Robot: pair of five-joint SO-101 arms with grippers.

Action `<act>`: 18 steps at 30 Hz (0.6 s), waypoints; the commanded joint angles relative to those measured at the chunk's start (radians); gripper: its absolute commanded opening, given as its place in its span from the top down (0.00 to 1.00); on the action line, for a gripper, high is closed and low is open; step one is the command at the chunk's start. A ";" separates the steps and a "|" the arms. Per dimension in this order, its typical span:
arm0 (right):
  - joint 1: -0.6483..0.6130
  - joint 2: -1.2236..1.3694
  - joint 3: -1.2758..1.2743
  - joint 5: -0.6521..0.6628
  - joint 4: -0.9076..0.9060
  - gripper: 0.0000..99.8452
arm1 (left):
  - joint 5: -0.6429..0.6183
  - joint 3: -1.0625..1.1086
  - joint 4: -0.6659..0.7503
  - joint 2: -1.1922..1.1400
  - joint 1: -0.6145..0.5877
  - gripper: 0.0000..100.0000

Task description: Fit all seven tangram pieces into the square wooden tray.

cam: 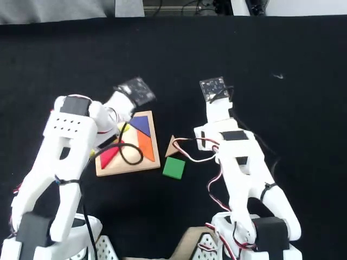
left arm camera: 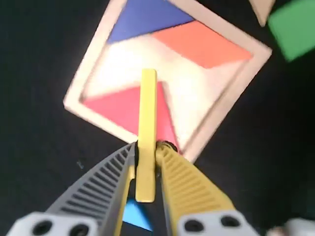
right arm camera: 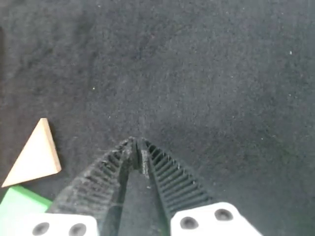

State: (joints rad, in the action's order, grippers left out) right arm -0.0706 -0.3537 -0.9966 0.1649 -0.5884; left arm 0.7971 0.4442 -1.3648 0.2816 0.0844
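Left pincer (left arm camera: 146,147): clamped on a flat yellow tangram piece (left arm camera: 147,113), which stands on edge between the ribbed jaws.
Yellow piece relative to pincer: it juts forward past the fingertips, over the square wooden tray (left arm camera: 192,93). Whether its far end touches the tray floor cannot be told.
Tray contents: a blue triangle (left arm camera: 147,17) by the far edge, an orange parallelogram (left arm camera: 202,44) along the edge facing the loose pieces, and a red triangle (left arm camera: 115,110) at the near corner. Bare wood lies between them.
Step in hand: probably placing the yellow piece into the bare middle.
Doing it well: tip the piece flat before letting go, line its edges up with the red and orange neighbours, lower gently, and avoid nudging the seated pieces.
Loose pieces: a pale wooden triangle (right arm camera: 34,155) and a green square (cam: 174,167) lie on the bench just beside the tray.
Right pincer (right arm camera: 135,145): jaws pressed together on nothing, above the bare bench near the wooden triangle.
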 commanded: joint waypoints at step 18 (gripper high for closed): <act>0.133 -0.045 0.012 0.000 0.087 0.99 | 0.196 0.156 0.127 -0.051 0.231 0.97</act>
State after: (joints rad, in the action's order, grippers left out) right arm 0.0353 -0.3537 -0.9966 0.1634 -0.5286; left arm 1.0119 0.5762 -1.2835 0.2279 0.3007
